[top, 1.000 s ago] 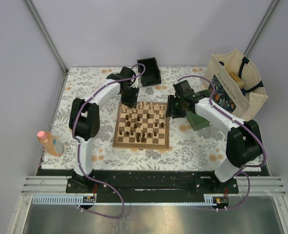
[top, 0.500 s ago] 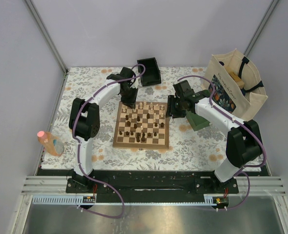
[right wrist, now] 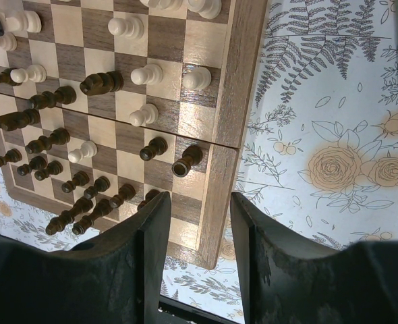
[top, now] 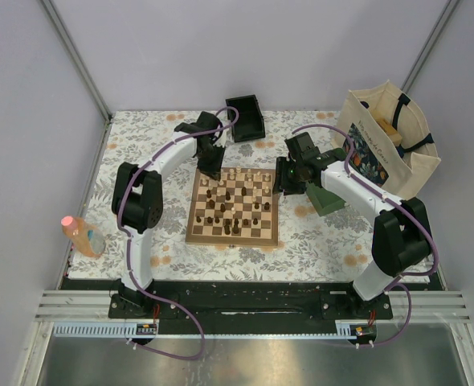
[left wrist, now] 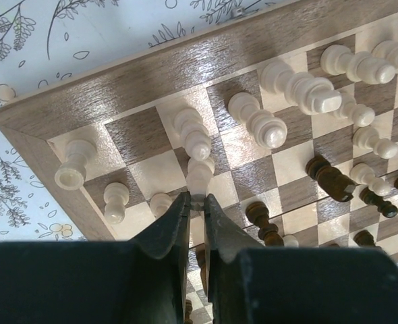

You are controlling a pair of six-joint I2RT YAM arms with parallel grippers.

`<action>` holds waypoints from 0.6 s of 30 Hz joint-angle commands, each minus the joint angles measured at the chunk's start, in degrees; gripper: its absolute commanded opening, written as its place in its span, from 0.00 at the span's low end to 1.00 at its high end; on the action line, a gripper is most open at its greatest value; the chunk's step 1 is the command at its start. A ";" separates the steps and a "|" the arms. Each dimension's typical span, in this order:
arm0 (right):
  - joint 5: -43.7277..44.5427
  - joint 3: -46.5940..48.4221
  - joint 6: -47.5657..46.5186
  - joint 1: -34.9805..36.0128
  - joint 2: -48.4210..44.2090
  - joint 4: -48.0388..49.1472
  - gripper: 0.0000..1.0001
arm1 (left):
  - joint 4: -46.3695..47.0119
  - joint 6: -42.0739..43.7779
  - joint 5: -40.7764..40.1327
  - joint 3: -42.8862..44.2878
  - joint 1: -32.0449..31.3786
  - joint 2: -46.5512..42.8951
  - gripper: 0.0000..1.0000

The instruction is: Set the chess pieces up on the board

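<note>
My left pincer (left wrist: pixel 196 202) is clenched on a pale chessman (left wrist: pixel 200 175) near the far left corner of the board (left wrist: pixel 138 71), which lies mid-desk (left wrist: pixel 23 40) with chess pieces (right wrist: pixel 101 82) scattered over it. My right pincer (right wrist: pixel 199 219) hangs released above the board's right edge, gripping nothing.

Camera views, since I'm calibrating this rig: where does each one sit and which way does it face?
Top external: above and behind the bases, looking down on the board; left arm, right arm show.
Left wrist: facing down over the board's pale end; left claw pinches a pale pawn.
Right wrist: facing down over the board's edge; right claw open.
Shared: all see the board.
</note>
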 commanded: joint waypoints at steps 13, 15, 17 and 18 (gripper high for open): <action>0.02 -0.20 -0.09 -0.33 -1.36 1.36 0.49 | -5.02 2.63 -7.88 7.53 0.90 -0.14 0.04; -0.06 -0.20 0.08 -0.33 -1.27 1.36 0.49 | -4.93 2.54 -7.97 8.67 1.17 0.29 0.05; -0.06 -0.20 0.08 -0.33 -1.36 1.45 0.49 | -5.02 2.89 -7.62 9.73 1.34 1.00 0.05; -0.06 -0.11 0.08 -0.33 -1.27 1.36 0.49 | -5.19 2.81 -7.53 10.25 1.43 1.35 0.05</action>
